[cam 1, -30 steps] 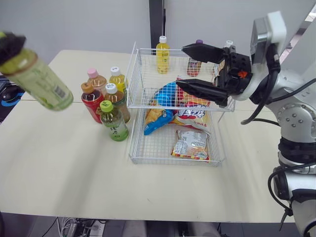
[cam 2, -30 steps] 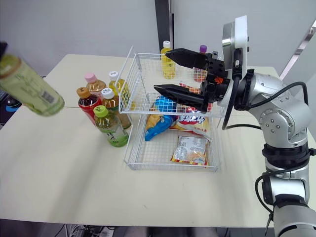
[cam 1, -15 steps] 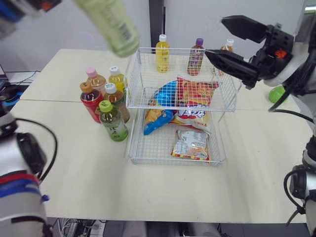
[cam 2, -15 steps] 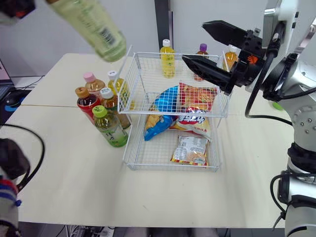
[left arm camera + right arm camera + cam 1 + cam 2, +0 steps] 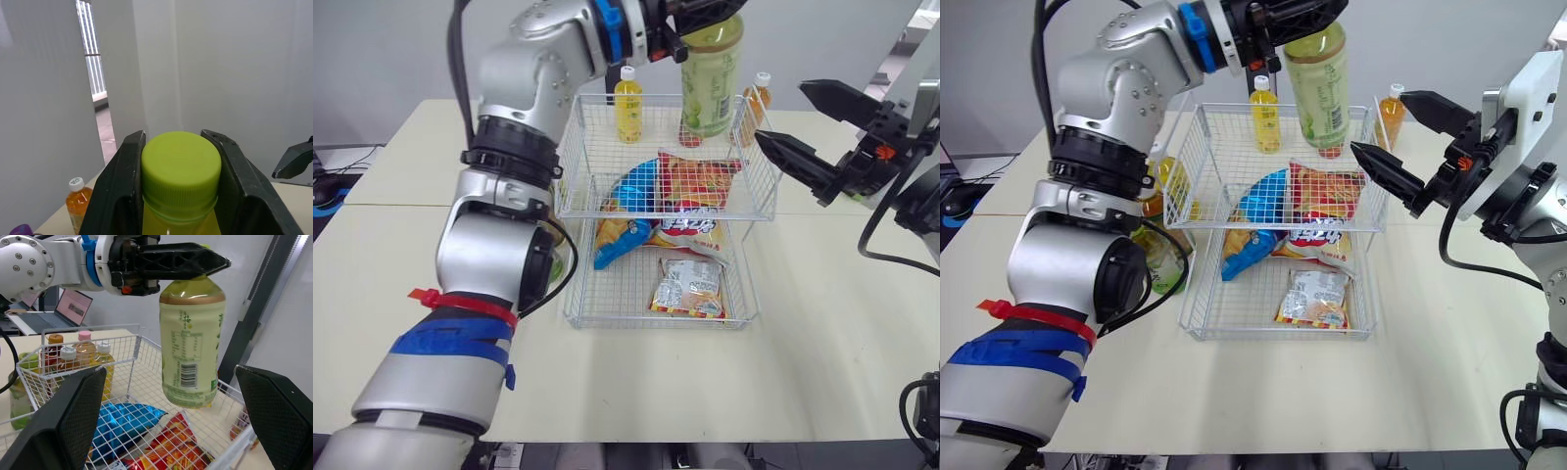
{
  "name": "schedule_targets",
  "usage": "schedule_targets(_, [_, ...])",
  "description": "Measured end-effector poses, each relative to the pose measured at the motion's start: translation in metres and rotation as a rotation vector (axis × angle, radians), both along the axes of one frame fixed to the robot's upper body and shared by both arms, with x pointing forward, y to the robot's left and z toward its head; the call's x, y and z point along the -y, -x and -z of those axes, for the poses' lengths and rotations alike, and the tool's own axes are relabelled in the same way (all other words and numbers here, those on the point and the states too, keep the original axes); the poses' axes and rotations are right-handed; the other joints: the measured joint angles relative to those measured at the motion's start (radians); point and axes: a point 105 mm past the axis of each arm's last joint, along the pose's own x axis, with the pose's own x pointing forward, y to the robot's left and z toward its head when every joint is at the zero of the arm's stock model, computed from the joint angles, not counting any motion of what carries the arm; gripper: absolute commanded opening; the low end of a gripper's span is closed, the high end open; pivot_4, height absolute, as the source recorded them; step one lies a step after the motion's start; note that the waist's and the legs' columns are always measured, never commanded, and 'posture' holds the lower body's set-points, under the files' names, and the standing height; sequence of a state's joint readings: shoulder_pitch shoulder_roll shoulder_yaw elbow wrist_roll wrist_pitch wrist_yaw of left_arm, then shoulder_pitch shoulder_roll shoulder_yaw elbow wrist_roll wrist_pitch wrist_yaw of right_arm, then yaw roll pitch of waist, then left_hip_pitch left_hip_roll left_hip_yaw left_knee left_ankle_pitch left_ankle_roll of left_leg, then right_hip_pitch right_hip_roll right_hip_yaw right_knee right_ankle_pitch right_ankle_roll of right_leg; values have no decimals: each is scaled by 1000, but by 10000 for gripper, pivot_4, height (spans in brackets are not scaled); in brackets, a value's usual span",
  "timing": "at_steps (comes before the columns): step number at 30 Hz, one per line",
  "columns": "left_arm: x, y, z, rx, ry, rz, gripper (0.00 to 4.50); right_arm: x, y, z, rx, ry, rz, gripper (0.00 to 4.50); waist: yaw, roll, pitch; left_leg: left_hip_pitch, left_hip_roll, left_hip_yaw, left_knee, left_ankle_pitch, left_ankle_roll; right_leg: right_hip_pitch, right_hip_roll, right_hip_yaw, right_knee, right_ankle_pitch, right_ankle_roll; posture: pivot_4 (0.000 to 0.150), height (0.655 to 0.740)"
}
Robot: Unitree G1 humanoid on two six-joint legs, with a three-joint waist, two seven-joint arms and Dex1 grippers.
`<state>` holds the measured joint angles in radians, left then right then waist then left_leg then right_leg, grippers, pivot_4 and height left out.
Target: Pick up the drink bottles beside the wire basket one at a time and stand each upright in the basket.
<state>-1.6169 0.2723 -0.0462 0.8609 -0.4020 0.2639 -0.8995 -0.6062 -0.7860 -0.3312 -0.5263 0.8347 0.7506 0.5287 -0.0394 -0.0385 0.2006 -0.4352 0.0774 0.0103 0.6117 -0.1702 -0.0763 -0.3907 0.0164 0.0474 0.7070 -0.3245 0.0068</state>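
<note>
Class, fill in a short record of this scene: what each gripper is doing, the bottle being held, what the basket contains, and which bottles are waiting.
left gripper: shut on the cap of the green tea bottle
green tea bottle: upright, hanging over the upper tier of the wire basket
right gripper: open, holding nothing, at the basket's right side
wire basket: two tiers; yellow bottle standing on the table behind the basket; snack bags in the lower tier
waiting bottles: clustered on the table at the basket's left side
</note>
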Motion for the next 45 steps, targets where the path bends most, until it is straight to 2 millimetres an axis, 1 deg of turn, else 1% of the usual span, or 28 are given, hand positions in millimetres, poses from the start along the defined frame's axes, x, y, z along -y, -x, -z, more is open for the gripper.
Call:
schedule_targets(3, [9, -14, 14, -15, -26, -59, 13743, -2, 2, 0, 9, -1, 3, 45000, 0, 1, 0, 0, 0, 0, 0, 0, 0, 0, 0, 0, 0, 0, 0, 1500, 7400])
schedule_targets(5, [12, -26, 32, -57, -43, -101, 13743, -3, 3, -1, 17, -3, 7, 45000, 0, 1, 0, 0, -1, 0, 0, 0, 0, 0, 0, 0, 0, 0, 0, 1500, 7400])
schedule_targets(6, [12, -29, 37, -77, -41, -108, 13743, -3, 4, -1, 17, -4, 6, 45000, 0, 1, 1, -1, -1, 0, 0, 0, 0, 0, 0, 0, 0, 0, 1, 1500, 7400])
schedule_targets(9, [11, -29, 32, -65, -26, -110, 13743, -4, 4, -1, 18, -5, 10, 45000, 4, 1, 1, -1, -1, 0, 0, 0, 0, 0, -1, 0, -1, 0, 1, 1500, 7400])
schedule_targets(12, [15, -30, 37, -83, -17, -102, 13743, -4, 4, -1, 19, -6, 12, 45000, 9, 1, 1, -1, -1, -1, 0, 0, 0, 0, -1, -1, -1, -1, 1, 1500, 7400])
schedule_targets(15, [16, -29, 35, -88, -7, -83, 13743, -4, 4, -1, 19, -6, 14, 45000, 9, 1, 0, -1, -1, -1, 0, 0, 0, 1, -1, -1, -1, -1, 1, 1500, 7400])
schedule_targets(17, [19, -29, 37, -98, -7, -77, 20940, -4, 3, -1, 18, -6, 12, 45000, 9, 1, 0, -1, -1, -1, 0, 0, 0, 1, -1, -1, -1, -1, 1, 1500, 7400])
schedule_targets(19, [21, -29, 37, -99, -9, -78, 25572, -5, 3, -1, 16, -4, 9, 45000, 9, 1, 0, -1, -1, -1, 0, 0, 0, 1, -1, -1, -1, -1, 1, 1500, 7400])
schedule_targets(21, [20, -29, 36, -97, -7, -80, 32315, -5, 3, 0, 16, -4, 8, 45000, 7, 1, 0, -1, -1, -1, 0, 0, 0, 1, -1, -1, -1, -1, 1, 1500, 7400])
schedule_targets(25, [15, -28, 33, -93, 13, -72, 44192, -6, 4, 1, 14, 1, 2, 45000, 7, 1, 0, -1, -1, -1, 0, 0, 0, 1, -1, -1, 0, -1, 1, 1500, 7400])
schedule_targets(26, [12, -28, 31, -89, 13, -70, 44634, -7, 5, 1, 13, 4, -4, 45000, 6, 1, 0, -1, -1, -1, 0, 0, 0, 1, -1, 0, 0, -1, 1, 1500, 7400])
schedule_targets(28, [3, -30, 27, -81, 24, -83, 44634, -9, 4, 1, 14, 9, -19, 45000, 5, 1, 0, 0, -1, -1, 0, 0, 0, 1, -1, 0, 0, -1, 1, 1500, 7400])
schedule_targets(30, [-13, -31, 18, -66, 40, -107, 44634, -12, 3, -1, 20, 13, -45, 45000, 1, 1, 0, 0, -1, -1, 0, 0, 0, 1, -1, 0, 1, -1, 1, 1500, 7400])
schedule_targets(34, [-53, -22, -11, 12, 54, -130, 44634, -12, 0, -6, 28, 4, -69, 45000, -3, 2, 0, 0, -1, -1, 0, 0, 0, 1, -1, -1, 1, -1, 1, 1500, 7400])
schedule_targets(37, [-98, -4, -36, 50, 95, -130, 44634, -14, -4, -3, -2, 11, -113, 45000, -7, 2, 1, 0, 0, -1, 0, 0, 0, 1, -1, -1, 2, -1, 1, 1500, 7400])
schedule_targets(39, [-116, 4, -45, 55, 122, -136, 44634, -17, -5, -3, -7, 14, -134, 45000, -6, 2, 1, 0, 0, -1, 1, 0, 0, 0, -1, -1, 3, -1, 1, 1500, 7400])
schedule_targets(40, [-129, 13, -50, 56, 135, -137, 44634, -20, -5, -6, 0, 13, -162, 45000, -6, 2, 1, 0, 0, -1, 2, 0, 0, 1, -1, -1, 4, -1, 1, 1500, 7400])
schedule_targets(43, [-166, 34, -55, 63, 144, -180, 44634, -26, -2, -9, 4, 22, -231, 45000, -11, 2, 1, 1, 1, -2, 2, 0, 0, 1, -1, -2, 5, -1, 1, 1500, 7400])
schedule_targets(45, [-193, 46, -53, 59, 136, -256, 44634, -30, -2, -9, -10, 31, -279, 45000, -15, 2, 1, 2, 2, -2, 3, 0, -1, 1, 0, -2, 7, -1, 1, 1500, 7400])
